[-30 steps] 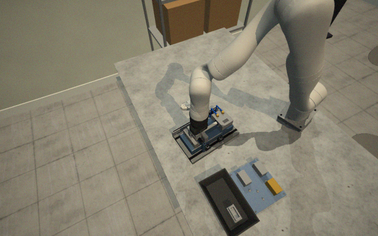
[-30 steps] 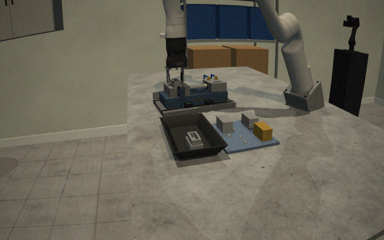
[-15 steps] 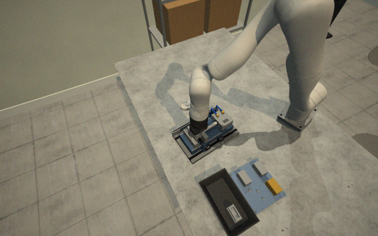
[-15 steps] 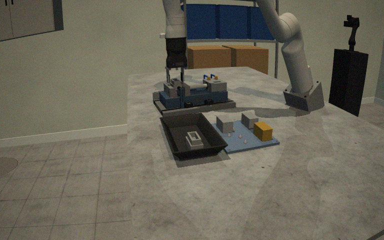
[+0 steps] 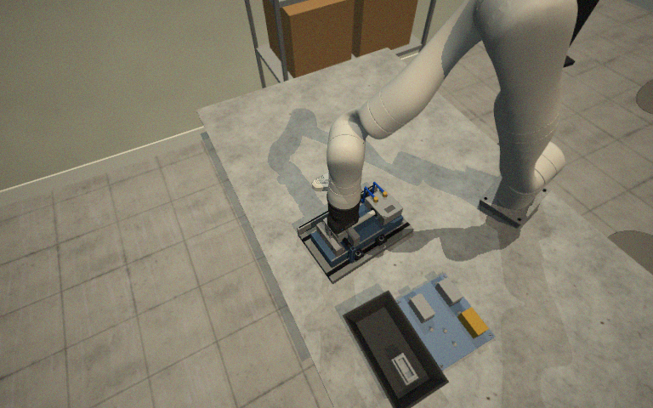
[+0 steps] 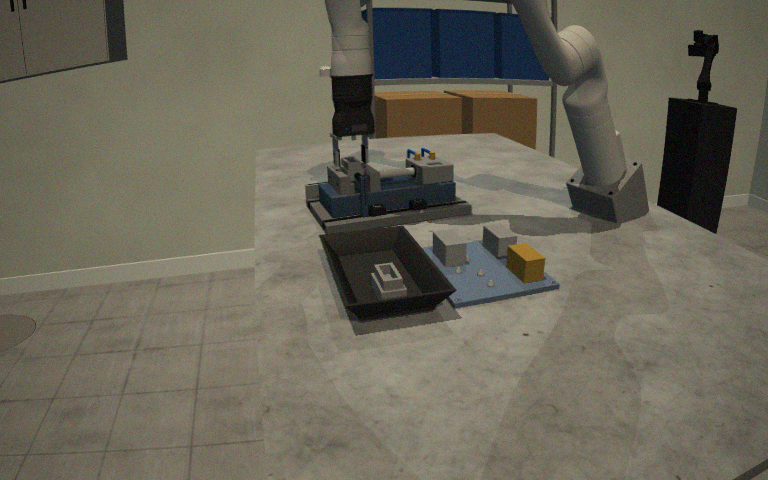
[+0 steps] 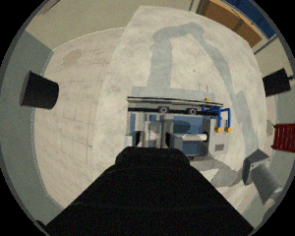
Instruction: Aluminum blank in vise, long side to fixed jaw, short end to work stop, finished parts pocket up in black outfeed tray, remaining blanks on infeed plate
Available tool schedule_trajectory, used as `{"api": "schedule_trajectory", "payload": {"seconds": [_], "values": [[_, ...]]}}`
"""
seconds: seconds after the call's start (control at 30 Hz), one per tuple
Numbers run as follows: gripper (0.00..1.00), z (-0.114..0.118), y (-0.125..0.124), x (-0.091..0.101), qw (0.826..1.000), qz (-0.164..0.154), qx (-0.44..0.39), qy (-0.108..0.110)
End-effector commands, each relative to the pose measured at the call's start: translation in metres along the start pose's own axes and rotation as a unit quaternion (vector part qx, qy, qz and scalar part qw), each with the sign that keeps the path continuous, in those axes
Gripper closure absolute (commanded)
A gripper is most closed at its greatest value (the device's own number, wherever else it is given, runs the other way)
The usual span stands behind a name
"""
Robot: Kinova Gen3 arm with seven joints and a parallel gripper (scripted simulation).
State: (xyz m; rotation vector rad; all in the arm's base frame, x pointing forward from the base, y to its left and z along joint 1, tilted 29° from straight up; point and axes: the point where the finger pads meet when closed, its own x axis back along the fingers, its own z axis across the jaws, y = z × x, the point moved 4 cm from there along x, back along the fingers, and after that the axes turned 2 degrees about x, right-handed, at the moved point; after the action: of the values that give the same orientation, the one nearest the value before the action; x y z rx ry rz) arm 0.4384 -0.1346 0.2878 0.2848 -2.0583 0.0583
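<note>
My gripper (image 6: 349,155) is open and empty. It points straight down over the left end of the blue vise (image 6: 385,185), the end away from the blue hoses (image 6: 421,152). A gray block (image 6: 351,168) sits between the jaws right under the fingers; I cannot tell how it is seated. In the top view the gripper (image 5: 339,233) covers the gap in the vise (image 5: 354,237). The black outfeed tray holds one finished part (image 6: 387,278), pocket up. The infeed plate (image 6: 489,273) carries two gray blanks (image 6: 449,247) (image 6: 499,237) and a brass blank (image 6: 525,261). The wrist view shows the vise (image 7: 177,128) ahead.
A small pale object (image 5: 320,182) lies on the table behind the vise, partly hidden by the arm. The arm's base (image 6: 607,199) stands right of the vise. A shelf with cardboard boxes (image 6: 453,115) stands behind the table. The table's left edge is close to the vise and tray.
</note>
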Motion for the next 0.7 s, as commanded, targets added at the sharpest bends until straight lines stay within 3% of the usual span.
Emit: {"api": "schedule_trajectory", "payload": {"seconds": [0.0, 0.23, 0.27, 0.67], "values": [[0.0, -0.0002, -0.0003, 0.0004, 1.0, 0.0, 0.0, 0.0], [0.0, -0.0002, -0.0003, 0.0004, 1.0, 0.0, 0.0, 0.0], [1.0, -0.0002, -0.0003, 0.0004, 1.0, 0.0, 0.0, 0.0], [1.0, -0.0002, -0.0003, 0.0004, 1.0, 0.0, 0.0, 0.0]]}}
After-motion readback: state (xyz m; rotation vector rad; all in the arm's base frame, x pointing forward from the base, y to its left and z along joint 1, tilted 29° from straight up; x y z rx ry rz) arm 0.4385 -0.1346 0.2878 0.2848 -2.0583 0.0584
